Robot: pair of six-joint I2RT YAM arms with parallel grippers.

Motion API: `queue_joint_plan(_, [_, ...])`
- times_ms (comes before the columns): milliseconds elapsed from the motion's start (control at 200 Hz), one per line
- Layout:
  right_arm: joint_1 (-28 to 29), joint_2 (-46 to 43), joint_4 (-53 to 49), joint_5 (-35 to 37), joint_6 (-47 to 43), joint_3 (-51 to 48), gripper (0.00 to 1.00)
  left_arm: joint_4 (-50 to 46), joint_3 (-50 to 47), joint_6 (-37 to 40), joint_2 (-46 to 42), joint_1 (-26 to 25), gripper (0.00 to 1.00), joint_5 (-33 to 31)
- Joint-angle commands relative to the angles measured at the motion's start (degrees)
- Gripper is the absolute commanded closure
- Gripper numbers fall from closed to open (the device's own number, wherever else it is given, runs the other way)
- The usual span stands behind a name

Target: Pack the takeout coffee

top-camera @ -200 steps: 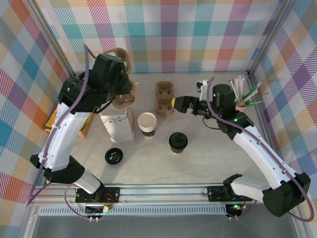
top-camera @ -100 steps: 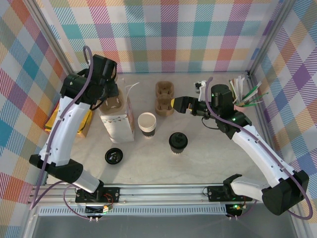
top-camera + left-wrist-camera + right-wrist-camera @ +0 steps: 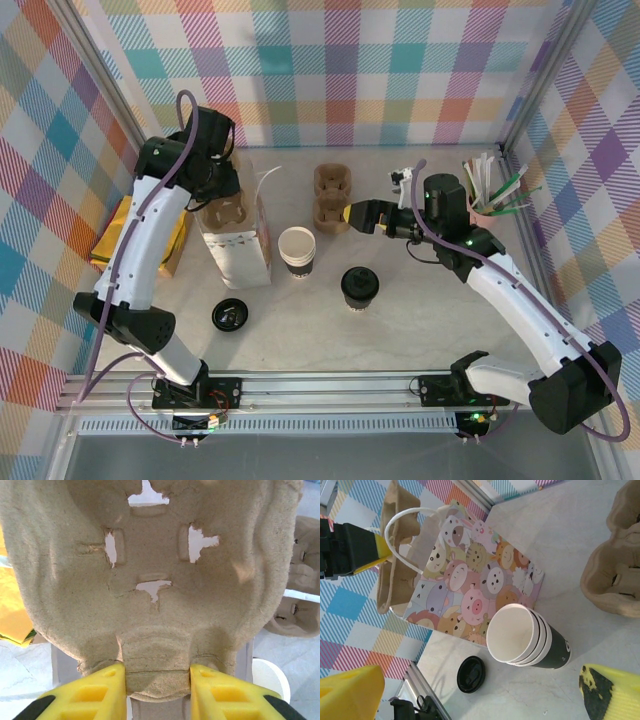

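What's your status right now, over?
Left pincer shut on cup carrier at mouth of bag. Right pincer open, empty. Takeout coffee lidded, on table, untouched. Open cup beside it.

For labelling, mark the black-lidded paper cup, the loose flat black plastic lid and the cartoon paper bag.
Black-lidded paper cup [image 3: 360, 284]: top view, lid centre.
Loose flat black plastic lid [image 3: 230, 316]: top view, middle.
Cartoon paper bag [image 3: 475, 595]: right wrist view, printed side.

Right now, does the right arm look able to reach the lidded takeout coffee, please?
Probably yes: the right gripper is open and empty, and the takeout coffee stands alone on bare table nearby, nothing between them.
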Motion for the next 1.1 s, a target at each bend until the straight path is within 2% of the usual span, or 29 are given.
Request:
queue_joint_plan(0, [0.28,0.01,2.19,-2.64,-1.26,-0.60,0.01,-3.48,-0.48,0.76,1.15,0.66,0.69,2.47])
queue_joint_plan(470, [0.26,-1.72,2.89,-3.89,-2.16,-1.71,0.01,-5.94,-2.94,0.56,3.32,1.14,0.69,4.39])
queue_joint_plan(895, [0.28,-2.66,3.37,-3.38,-1.66,-3.23,0.01,-8.75,6.54,1.62,9.00,2.24,0.69,4.99])
queue_joint_plan(1095, [0.24,-2.56,3.28,-3.14,-1.68,-3.34,0.01,-8.78,7.83,1.87,9.95,2.67,0.69,4.70])
